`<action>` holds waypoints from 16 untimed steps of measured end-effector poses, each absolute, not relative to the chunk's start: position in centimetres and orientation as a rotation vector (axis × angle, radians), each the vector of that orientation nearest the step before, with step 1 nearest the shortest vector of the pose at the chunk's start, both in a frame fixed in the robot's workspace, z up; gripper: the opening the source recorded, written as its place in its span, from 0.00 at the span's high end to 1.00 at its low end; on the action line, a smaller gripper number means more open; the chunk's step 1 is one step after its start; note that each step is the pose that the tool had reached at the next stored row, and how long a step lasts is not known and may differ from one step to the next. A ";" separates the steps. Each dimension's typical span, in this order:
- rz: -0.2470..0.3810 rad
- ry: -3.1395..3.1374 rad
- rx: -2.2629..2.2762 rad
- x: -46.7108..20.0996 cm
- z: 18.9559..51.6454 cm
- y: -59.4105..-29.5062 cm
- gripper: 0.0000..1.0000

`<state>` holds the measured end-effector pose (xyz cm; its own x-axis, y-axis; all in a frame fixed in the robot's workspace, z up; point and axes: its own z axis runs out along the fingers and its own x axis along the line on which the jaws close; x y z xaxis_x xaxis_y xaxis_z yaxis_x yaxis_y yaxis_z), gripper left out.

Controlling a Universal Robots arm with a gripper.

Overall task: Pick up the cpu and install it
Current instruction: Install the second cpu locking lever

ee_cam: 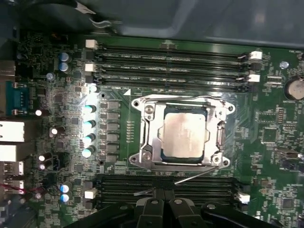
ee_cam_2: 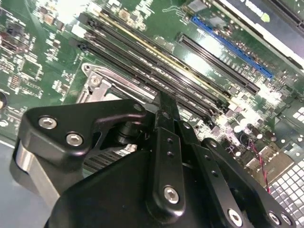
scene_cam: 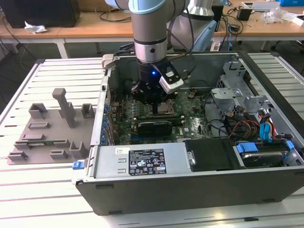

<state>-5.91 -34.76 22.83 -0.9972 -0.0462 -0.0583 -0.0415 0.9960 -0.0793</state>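
The cpu (ee_cam: 184, 133), a flat square chip with a shiny silver-grey top, lies inside the metal socket frame (ee_cam: 142, 133) on the green motherboard (ee_cam: 266, 142) in the first wrist view. My gripper (ee_cam: 164, 195) hovers just off the socket's edge, over the memory slots, and its black fingers (ee_cam: 153, 205) are pressed together with nothing between them. In the exterior view the gripper (scene_cam: 156, 105) hangs low inside the open computer case (scene_cam: 190, 190), right above the socket. The second wrist view looks past the gripper's black linkages (ee_cam_2: 164, 156) onto the slots.
A grey plastic tray (scene_cam: 52, 128) with holder blocks lies at the exterior view's left. Inside the case are a power supply (scene_cam: 142, 161), an expansion card (scene_cam: 154, 126), a drive cage (scene_cam: 237, 88) and loose cables (scene_cam: 247, 126). Memory slots (ee_cam: 171, 61) flank the socket.
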 end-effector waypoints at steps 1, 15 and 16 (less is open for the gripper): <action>-0.121 3.078 -0.069 -6.0 22.8 -34.8 0.89; -0.026 3.078 -0.066 -6.2 22.6 -35.9 0.89; -0.003 3.078 -0.065 -6.3 22.6 -36.3 0.89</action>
